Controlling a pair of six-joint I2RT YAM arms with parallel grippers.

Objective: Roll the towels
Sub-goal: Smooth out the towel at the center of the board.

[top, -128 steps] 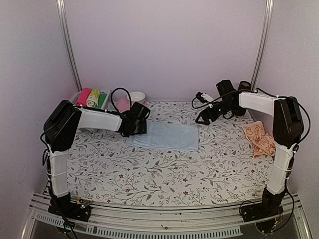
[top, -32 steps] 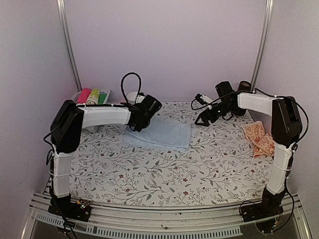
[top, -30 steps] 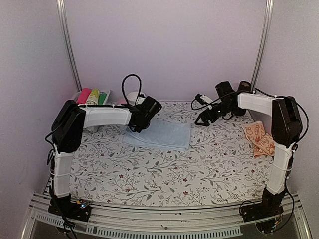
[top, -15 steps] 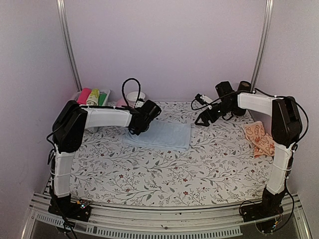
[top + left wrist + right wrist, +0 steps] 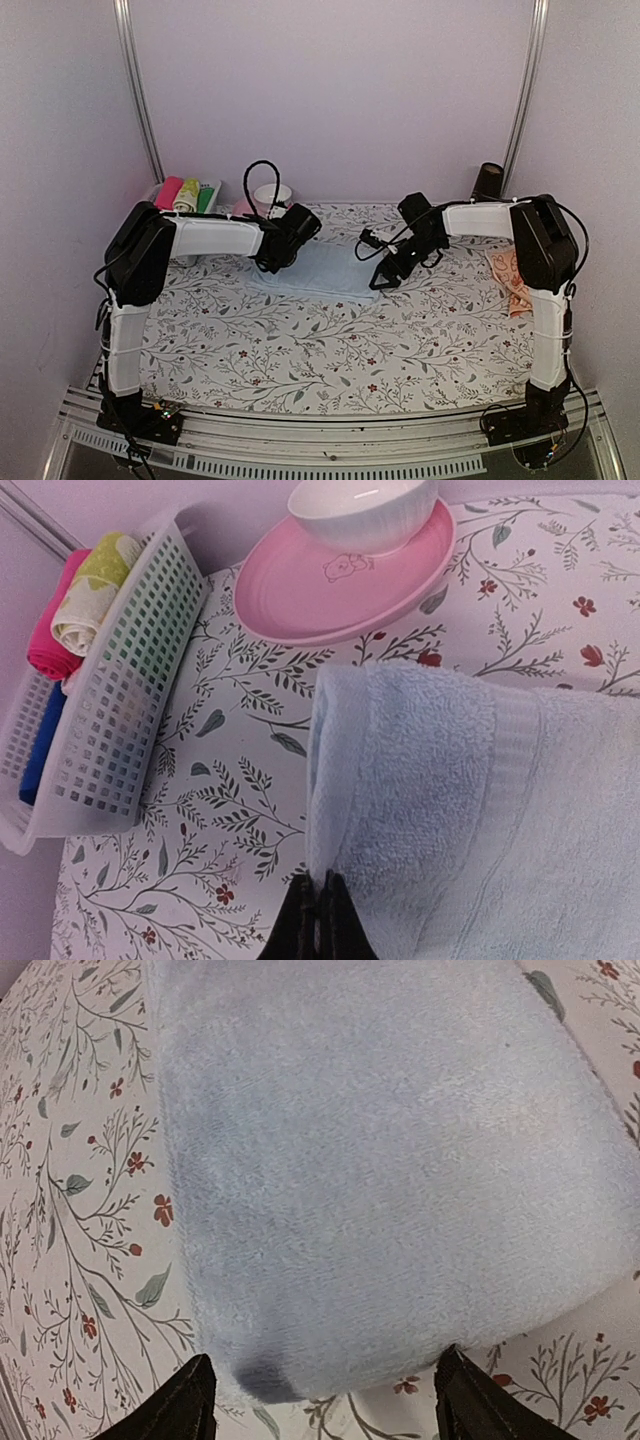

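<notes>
The pale blue towel (image 5: 330, 268) lies flat on the floral sheet at the back middle. Its left edge is folded over onto itself (image 5: 400, 770). My left gripper (image 5: 273, 257) is at that folded left end. In the left wrist view its fingers (image 5: 320, 920) are shut on the towel's edge. My right gripper (image 5: 377, 274) is at the towel's right end. It stands open (image 5: 328, 1400), one finger on each side of the towel's (image 5: 380, 1160) near edge. The peach-orange towel (image 5: 505, 268) lies crumpled at the far right, partly hidden by my right arm.
A white basket (image 5: 205, 200) (image 5: 110, 710) holding rolled cloths stands at the back left. Beside it is a pink plate (image 5: 330, 590) with a white bowl (image 5: 365, 510) on it. A dark cylinder (image 5: 488, 180) stands at the back right corner.
My right arm has swung left from the back right to the blue towel's right end, its jaws a little narrower. My left gripper has stayed shut at the folded left edge.
</notes>
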